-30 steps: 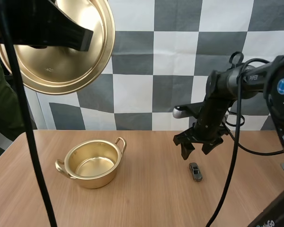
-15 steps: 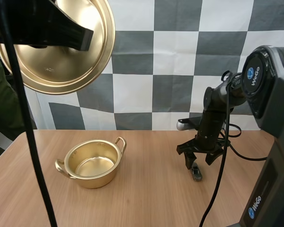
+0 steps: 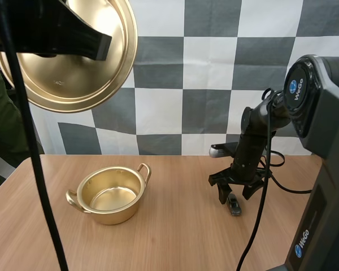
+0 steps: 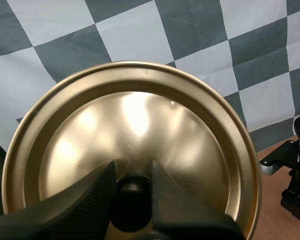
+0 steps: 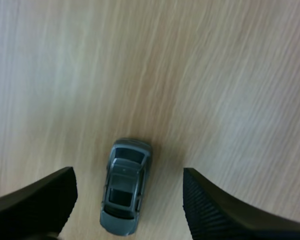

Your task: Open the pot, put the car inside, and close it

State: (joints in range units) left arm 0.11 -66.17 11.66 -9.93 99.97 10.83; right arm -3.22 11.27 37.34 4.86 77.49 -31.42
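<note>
One small grey toy car [image 5: 125, 192] lies on the wooden worktop [image 3: 175, 243], flanked by the two spread fingers of the right claw [image 3: 235, 195]. The claw hangs low over the car, wide open, and neither finger touches it. In the high view, the car sits at 3 o'clock from the gold pot [image 3: 109, 193] and well apart from it, with the claw's arm reaching in from about 1 o'clock. The pot stands upright and uncovered with nothing inside, its two handles at roughly 1 and 8 o'clock. High above the worktop, at about 11 o'clock from the pot, the gold lid [image 3: 73, 62] is held tilted almost on edge. The left claw [image 4: 133, 172] is clamped on the lid's black knob [image 4: 131, 187], one finger pressed against each side.
</note>
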